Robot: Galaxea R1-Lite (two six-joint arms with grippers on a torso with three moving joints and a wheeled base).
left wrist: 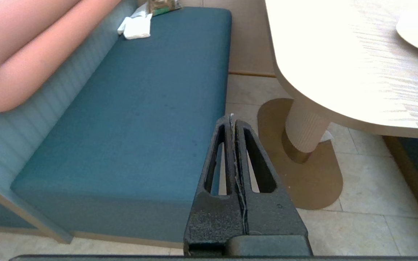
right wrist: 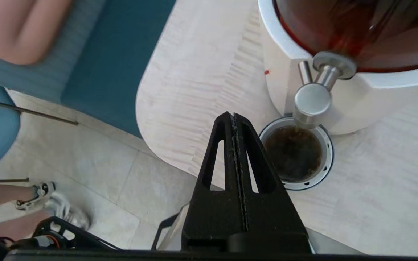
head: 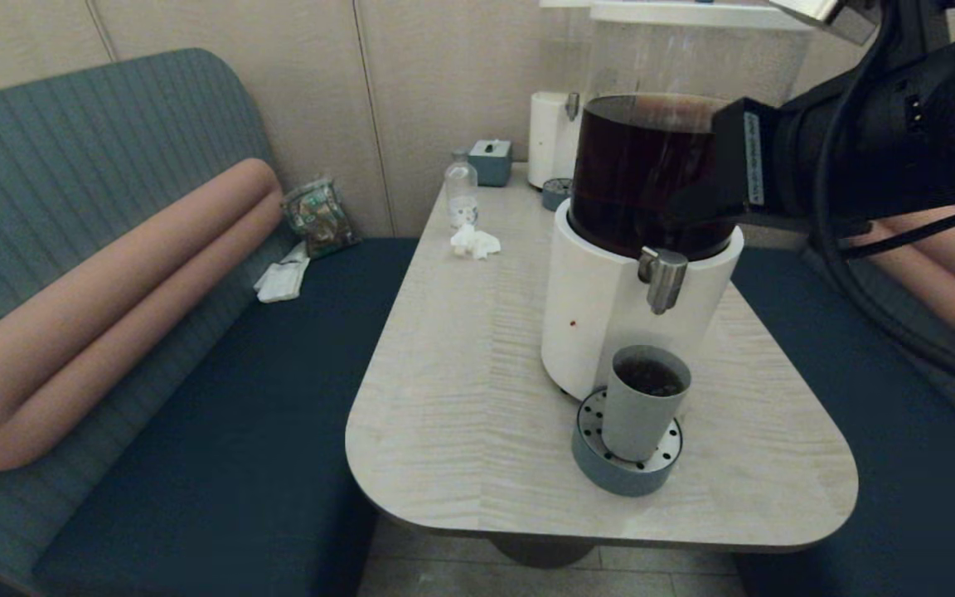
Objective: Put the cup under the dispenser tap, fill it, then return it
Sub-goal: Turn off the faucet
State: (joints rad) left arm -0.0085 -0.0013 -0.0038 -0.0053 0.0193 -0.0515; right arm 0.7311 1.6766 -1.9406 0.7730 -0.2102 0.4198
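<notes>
The grey-blue cup (head: 642, 410) stands on the round drip tray (head: 610, 474), right under the steel dispenser tap (head: 661, 279). Dark liquid shows inside the cup (right wrist: 291, 154); no stream is visible from the tap (right wrist: 312, 106). The tank above the white base (head: 589, 315) holds dark brown liquid. My right gripper (right wrist: 233, 116) is shut and empty, hovering high above the table's near edge, beside the cup and apart from it. Its arm (head: 859, 149) crosses in front of the tank. My left gripper (left wrist: 232, 118) is shut and empty, parked high over the floor by the bench.
Behind the big dispenser are a slimmer white dispenser (head: 550, 149), a small bottle (head: 461, 189), a tissue box (head: 491, 161) and a crumpled tissue (head: 475, 242). The blue bench (head: 220, 398) runs along the left. A person's shoe (right wrist: 42, 194) is on the floor.
</notes>
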